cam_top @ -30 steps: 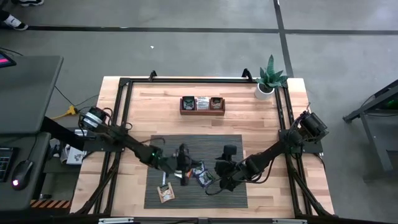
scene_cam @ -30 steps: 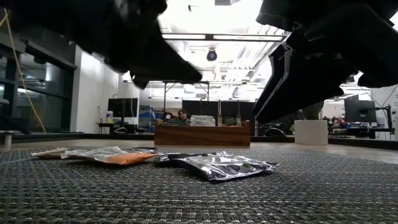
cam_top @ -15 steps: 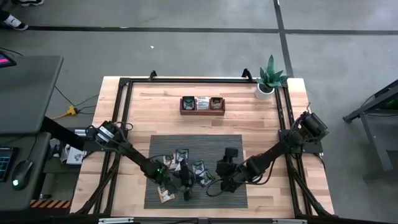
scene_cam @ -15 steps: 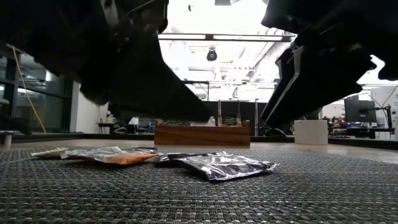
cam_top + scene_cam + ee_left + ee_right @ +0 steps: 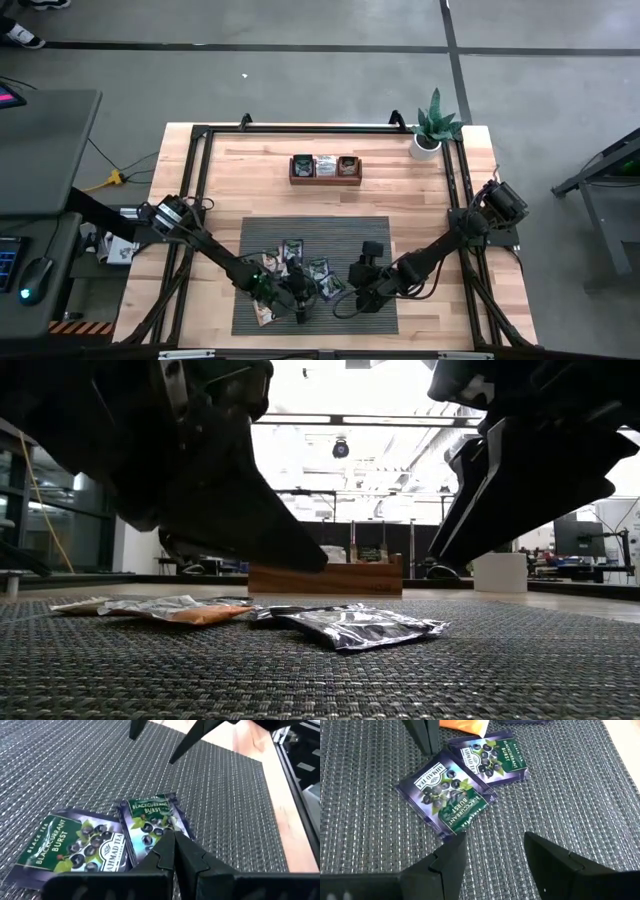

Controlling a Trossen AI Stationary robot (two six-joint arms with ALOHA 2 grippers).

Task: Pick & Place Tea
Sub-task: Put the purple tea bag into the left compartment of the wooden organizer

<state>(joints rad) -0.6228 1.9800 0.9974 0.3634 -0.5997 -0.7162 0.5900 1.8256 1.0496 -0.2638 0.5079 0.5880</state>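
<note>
Two blackcurrant sachets (image 5: 462, 777) lie flat on the grey mat (image 5: 370, 228), overlapping at one edge, with an orange sachet (image 5: 462, 726) just beyond them. Right tool (image 5: 495, 855) hovers just short of the nearer sachet, jaws wide and empty, with it ahead and to the left; it looks the likelier arm to pick. Left tool (image 5: 175, 852) is pinched shut with nothing in it, tips hovering above the mat by the same sachet, crowding from the opposite side. Open mat all around, tabletop edge well apart; the wooden box (image 5: 325, 168) lies well beyond the mat.
</note>
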